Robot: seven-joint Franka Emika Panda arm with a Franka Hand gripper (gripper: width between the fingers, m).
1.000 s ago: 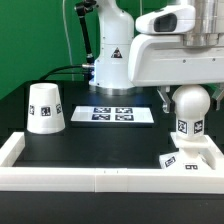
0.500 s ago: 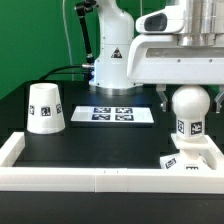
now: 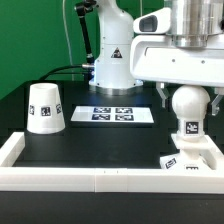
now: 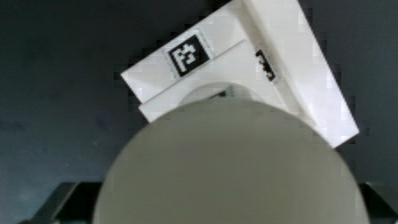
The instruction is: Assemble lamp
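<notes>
**Ext. view**
- Lamp base [image 3: 203,152]: square block with sloping sides, lying on the black table [image 3: 100,145] at the exterior view's right, close to the white rim [image 3: 60,177].
- Bulb [image 3: 190,108]: upright on its short stem, seated on the base, long axis vertical.
- Shade [image 3: 45,107]: standing wide end down at the exterior view's left, well apart from base and bulb, untouched.
- Marker board [image 3: 120,114]: flat, mid-table, between shade and bulb.
- Gripper [image 3: 188,95]: directly over the bulb, pointing straight down. Jaws set wide, with a dark finger [image 3: 163,95] on one side of the globe and its mate on the other. The pads press the bulb.

**Wrist view**
- Bulb [image 4: 222,160]: fills the near field, dome toward the camera, so tool axis and bulb axis look approx. in line.
- Base [image 4: 285,60]: beyond it, tags visible on the sloping sides.
- Jaw contact not shown here.

**Key relation (judgement)**
- Bulb lies straight below the tool on a shared vertical axis, so any next move on it (turn, press or lift) runs along or about that axis.
- Shade prob. comes later and needs a long traverse toward the exterior view's left.
</notes>
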